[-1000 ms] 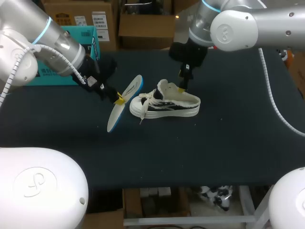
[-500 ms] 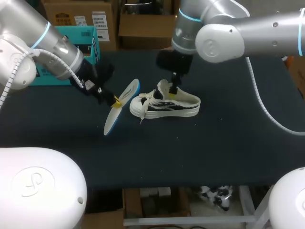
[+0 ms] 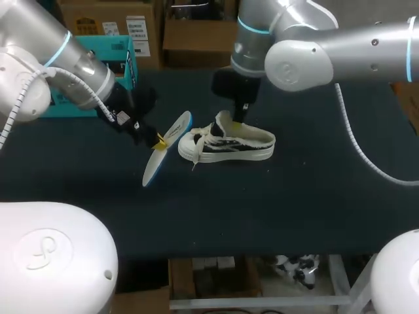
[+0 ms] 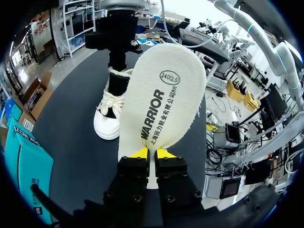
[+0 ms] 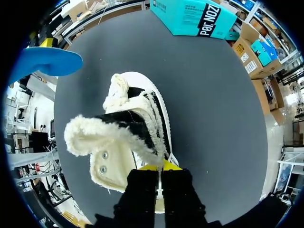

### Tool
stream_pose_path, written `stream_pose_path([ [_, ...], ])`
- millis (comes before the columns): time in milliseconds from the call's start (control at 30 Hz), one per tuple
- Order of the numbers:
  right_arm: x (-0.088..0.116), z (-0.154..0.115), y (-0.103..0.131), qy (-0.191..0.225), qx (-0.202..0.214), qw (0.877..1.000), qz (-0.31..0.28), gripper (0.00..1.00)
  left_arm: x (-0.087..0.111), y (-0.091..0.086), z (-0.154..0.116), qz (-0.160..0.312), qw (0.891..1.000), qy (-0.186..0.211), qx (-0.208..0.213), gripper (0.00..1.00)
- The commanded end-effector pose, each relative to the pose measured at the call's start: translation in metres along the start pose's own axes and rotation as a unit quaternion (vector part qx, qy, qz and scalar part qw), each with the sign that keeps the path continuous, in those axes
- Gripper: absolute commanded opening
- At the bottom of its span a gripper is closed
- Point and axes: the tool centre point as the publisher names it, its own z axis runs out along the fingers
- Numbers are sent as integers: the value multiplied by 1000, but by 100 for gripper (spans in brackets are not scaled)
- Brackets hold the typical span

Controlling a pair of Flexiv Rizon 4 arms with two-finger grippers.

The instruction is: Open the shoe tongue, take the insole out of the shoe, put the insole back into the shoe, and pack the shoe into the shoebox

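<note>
The shoe (image 3: 230, 142) stands on its sole near the middle of the dark table (image 3: 314, 196), with its toe toward nine o'clock and its heel toward three o'clock in the head view. Its white laces (image 3: 198, 139) hang loose over the toe end. The fleece-lined tongue (image 5: 116, 128) is lifted up and back from the opening.

The right arm (image 3: 308, 46) comes in from the table's two o'clock corner and reaches down to the shoe from twelve o'clock. The right gripper (image 3: 236, 123) has its fingers pressed close together. They pinch the edge of the shoe's upper just beside the tongue, and a thin strip of white material shows between the yellow tips in the right wrist view.

The insole (image 3: 166, 148) is out of the shoe, just beside its toe at nine o'clock. It is tilted, with its length running from one o'clock down to seven o'clock. Its cream top side faces the left wrist camera and its blue underside faces the shoe. The left arm (image 3: 62, 59) enters from ten o'clock. The left gripper (image 3: 159, 140) is clamped on the insole partway along its length, its cream side pinched together between the yellow fingers. Whether the insole's lower end touches the table cannot be told.

The teal shoebox (image 3: 126, 51) sits at the table's ten o'clock corner, partly hidden behind the left arm and well apart from the shoe.
</note>
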Motion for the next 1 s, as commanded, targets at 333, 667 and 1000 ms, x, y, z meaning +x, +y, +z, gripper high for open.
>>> stream_pose_path([
  [333,9,-19,-16,6,-15,994,109,0,-19,-5,5,45,998,36,17,0],
  [667,22,-29,-42,24,-88,962,256,0,-36,-32,11,130,988,75,31,0],
  [1000,42,-27,-50,32,-151,928,338,0,-50,-66,23,202,971,118,37,0],
])
